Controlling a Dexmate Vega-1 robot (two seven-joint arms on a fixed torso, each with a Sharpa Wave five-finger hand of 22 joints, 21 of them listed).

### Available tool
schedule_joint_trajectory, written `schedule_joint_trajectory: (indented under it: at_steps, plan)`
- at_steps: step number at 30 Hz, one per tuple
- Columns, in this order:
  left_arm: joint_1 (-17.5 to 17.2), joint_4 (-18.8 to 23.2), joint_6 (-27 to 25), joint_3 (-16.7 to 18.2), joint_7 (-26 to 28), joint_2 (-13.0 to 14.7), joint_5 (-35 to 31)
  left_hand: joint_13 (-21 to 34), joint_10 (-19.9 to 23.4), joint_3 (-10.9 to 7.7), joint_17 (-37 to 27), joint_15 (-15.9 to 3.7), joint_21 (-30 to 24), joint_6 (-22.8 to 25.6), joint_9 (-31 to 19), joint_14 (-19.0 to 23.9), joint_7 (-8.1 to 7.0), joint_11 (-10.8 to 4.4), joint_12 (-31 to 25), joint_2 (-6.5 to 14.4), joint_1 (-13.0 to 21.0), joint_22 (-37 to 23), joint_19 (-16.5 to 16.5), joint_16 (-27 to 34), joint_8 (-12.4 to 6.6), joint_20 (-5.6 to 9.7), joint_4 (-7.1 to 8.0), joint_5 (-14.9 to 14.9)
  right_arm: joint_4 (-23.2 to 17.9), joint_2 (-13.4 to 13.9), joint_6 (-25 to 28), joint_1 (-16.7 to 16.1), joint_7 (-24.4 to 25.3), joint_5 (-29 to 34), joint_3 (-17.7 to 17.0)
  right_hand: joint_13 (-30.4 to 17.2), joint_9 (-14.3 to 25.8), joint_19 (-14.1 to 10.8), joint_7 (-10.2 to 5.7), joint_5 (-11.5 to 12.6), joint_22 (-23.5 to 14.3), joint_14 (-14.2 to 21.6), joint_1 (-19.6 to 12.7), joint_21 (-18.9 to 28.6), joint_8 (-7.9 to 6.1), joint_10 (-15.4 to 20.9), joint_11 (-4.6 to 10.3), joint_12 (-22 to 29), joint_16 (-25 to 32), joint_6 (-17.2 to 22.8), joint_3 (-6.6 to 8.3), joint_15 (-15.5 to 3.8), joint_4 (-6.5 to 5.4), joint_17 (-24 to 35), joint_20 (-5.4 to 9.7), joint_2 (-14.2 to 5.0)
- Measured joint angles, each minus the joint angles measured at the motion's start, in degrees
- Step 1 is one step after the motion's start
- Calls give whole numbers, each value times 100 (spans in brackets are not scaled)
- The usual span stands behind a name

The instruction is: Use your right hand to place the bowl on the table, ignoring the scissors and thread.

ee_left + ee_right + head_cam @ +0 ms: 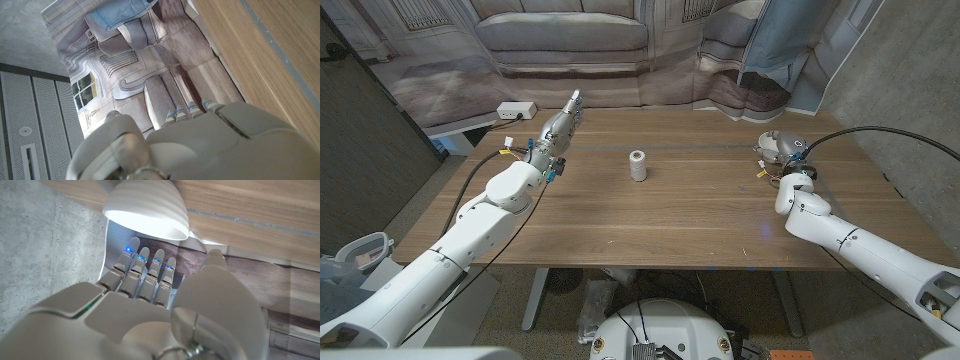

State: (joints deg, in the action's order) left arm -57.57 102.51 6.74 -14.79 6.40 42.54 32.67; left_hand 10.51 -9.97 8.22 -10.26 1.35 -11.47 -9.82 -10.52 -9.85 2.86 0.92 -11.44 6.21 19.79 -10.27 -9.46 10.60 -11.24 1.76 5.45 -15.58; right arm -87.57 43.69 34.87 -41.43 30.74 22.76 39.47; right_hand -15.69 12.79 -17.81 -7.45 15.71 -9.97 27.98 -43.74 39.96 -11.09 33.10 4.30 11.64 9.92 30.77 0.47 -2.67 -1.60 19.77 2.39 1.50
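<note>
A white ribbed bowl stands upright on the wooden table, close in front of my right hand's fingertips. In the head view the bowl peeks out behind my right hand at the table's far right. The right hand holds nothing; its fingers are straight and side by side, the thumb apart, and whether they touch the rim I cannot tell. A white thread spool stands upright mid-table. My left hand hovers at the far left with fingers stretched out, empty.
A white power strip lies on the table's back left corner. A printed sofa backdrop hangs behind the table. Bare wood stretches between the spool and the bowl.
</note>
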Motion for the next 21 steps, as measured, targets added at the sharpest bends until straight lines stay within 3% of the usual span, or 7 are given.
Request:
schedule_joint_trajectory:
  at_steps: [13,21]
  plan:
    - [-28,43,-6,-4,30,3,-9,0,0,0,0,0,0,0,0,0,0,0,0,0,0,0,0,0,0,0,0,0,-284,234,-608,-127,-134,-145,-268,41,-30,335,-12,65,11,-270,0,-248,0,-120,-42,0,0,-29,0,5,0,-113,-13,0]
    - [-55,80,-14,-4,65,7,-26,0,0,0,0,0,0,0,0,0,0,0,0,0,0,1,0,0,0,0,0,0,-346,357,-1102,-155,-261,-261,-456,54,-30,407,-12,66,11,-356,0,-314,0,-140,-61,0,0,-29,0,-7,0,-143,-24,-1]
